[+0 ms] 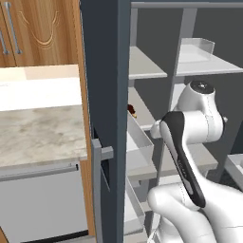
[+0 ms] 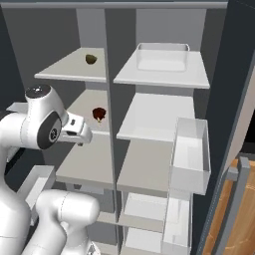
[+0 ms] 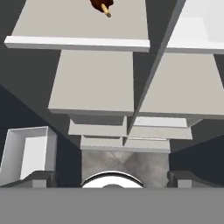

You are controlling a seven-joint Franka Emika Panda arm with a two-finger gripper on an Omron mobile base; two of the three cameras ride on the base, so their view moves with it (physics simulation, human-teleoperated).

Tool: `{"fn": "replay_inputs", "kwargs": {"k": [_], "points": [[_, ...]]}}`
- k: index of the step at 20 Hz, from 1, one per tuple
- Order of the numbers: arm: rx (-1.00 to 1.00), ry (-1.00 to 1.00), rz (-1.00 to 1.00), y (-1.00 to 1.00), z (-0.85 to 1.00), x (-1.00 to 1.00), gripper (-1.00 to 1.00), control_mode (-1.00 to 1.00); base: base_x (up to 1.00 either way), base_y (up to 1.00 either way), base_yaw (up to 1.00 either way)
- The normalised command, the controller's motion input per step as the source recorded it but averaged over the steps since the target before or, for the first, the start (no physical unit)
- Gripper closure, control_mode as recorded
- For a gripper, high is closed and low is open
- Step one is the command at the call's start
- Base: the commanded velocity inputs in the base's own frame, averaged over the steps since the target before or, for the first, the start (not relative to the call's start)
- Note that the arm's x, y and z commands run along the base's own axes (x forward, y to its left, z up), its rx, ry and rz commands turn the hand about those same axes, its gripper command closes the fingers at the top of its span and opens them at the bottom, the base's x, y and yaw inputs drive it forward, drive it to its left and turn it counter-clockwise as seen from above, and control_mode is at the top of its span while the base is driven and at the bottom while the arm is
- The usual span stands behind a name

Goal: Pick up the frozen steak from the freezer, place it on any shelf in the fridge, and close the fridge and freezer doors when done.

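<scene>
Slate-blue cabinet walls frame a grey interior, both doors swung wide; the freezer (image 2: 74, 30) takes the narrower left half and the fridge (image 2: 164, 30) the right, parted by an upright divider (image 2: 110, 99).

On the second freezer shelf (image 2: 82, 107) from the top lies the frozen steak (image 2: 99, 114), a dark red-brown lump towards the shelf's right side, close to the divider. In the hand view the steak (image 3: 101, 4) sits at the very top edge, a pale nub pointing towards the camera, so it lies ahead of and above the gripper (image 3: 112, 177). The gripper's jaws stand wide apart and hold nothing. In the right base view the hand (image 2: 77, 130) hangs just off the front left of that shelf, slightly lower than the steak and well short of it. By my reading the coming reach must go forward, up and a little right.

One shelf higher rests an olive-brown lump (image 2: 91, 59), not the one wanted. Below the steak's shelf a bare freezer board (image 2: 84, 162) juts nearer the robot. The front lip of the steak's shelf lies between pincer and steak, so I judge the approach needs to clear that edge.

Across the divider, a plain fridge shelf (image 2: 154, 119) at the steak's height looks a handy destination; the board above it carries a translucent rim (image 2: 162, 57). A white bin (image 2: 189, 159) hangs on the right door.
</scene>
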Motion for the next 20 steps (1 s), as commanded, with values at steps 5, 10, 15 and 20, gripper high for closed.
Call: {"fn": "replay_inputs", "kwargs": {"k": [5,10,15,20], "points": [[0.01,-0.09,0.00,0.00,0.00,0.59,-1.00,-1.00,0.05,0.02,0.00],[0.00,-0.15,0.00,0.03,0.00,0.98,-1.00,-1.00,0.00,0.00,0.00],[0.00,0.01,-0.01,0.07,0.00,0.82,-1.00,-1.00,0.00,0.00,0.00],[0.00,0.07,-0.06,0.42,-0.09,0.54,-1.00,-1.00,0.00,0.00,0.00]]}}
